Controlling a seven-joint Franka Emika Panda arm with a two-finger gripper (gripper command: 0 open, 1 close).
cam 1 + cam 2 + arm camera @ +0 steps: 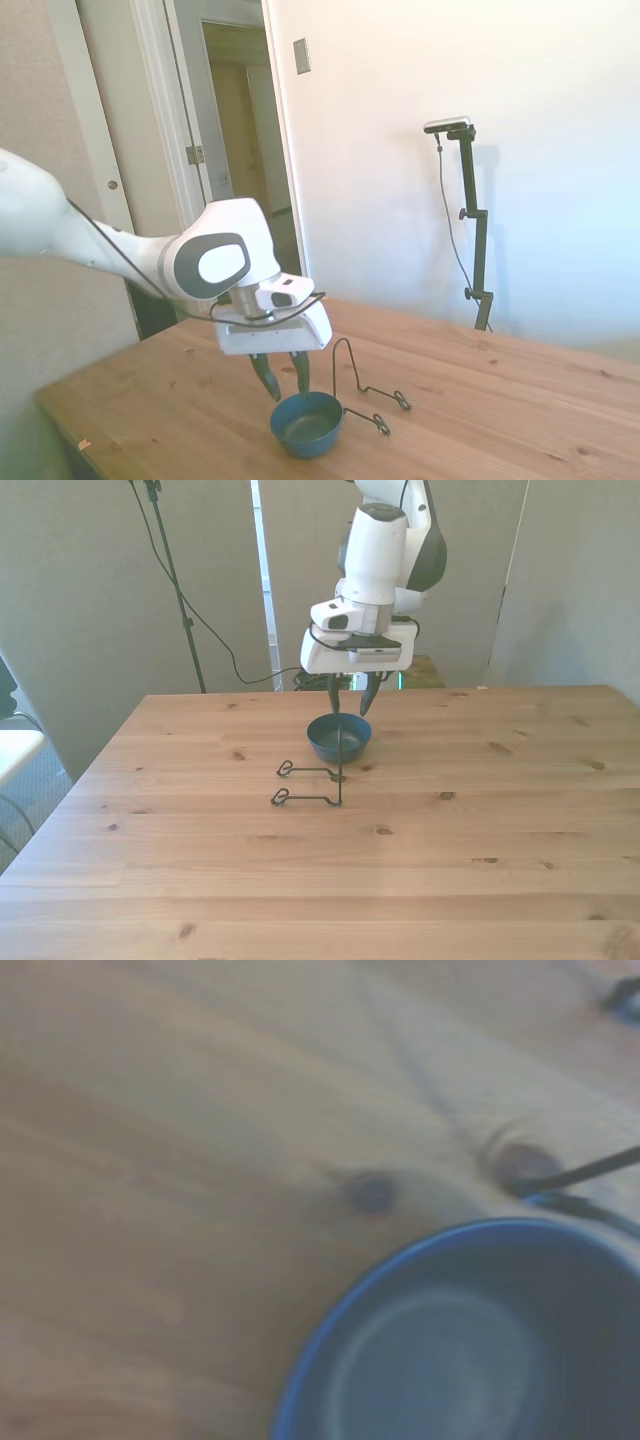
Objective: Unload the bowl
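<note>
The wooden counter (pixel 480 810) is carrying everything here: pale planks with dark knots, smooth and matte, running wide and flat under the arm. Above it the white end effector (pixel 284 383) is hanging over the bowl's rim on the robot's side, its two dark fingers spread apart with nothing between them, tips just above the rim and not quite touching as far as the side view is showing.

The bowl (pixel 308 423) is sitting on the counter just beside the thin black wire stand (pixel 318 777), on the robot's side of it, and is looking already off the stand rather than propped in it. It is small, round, dark blue-teal, with a smooth glossy wall and a brighter blue rim that is showing clearly in the wrist view. The stand is a bent wire with one upright loop and two low legs ending in small curls; the loop is rising right against the bowl's edge.

What is looking risky from here: the fingers are standing so close to the rim that any sideways drift could be nudging the light bowl across the slick wood, or pushing it into the wire loop and tipping the stand. A thin glazed wall is also likely to slip from a shallow pinch.
</note>
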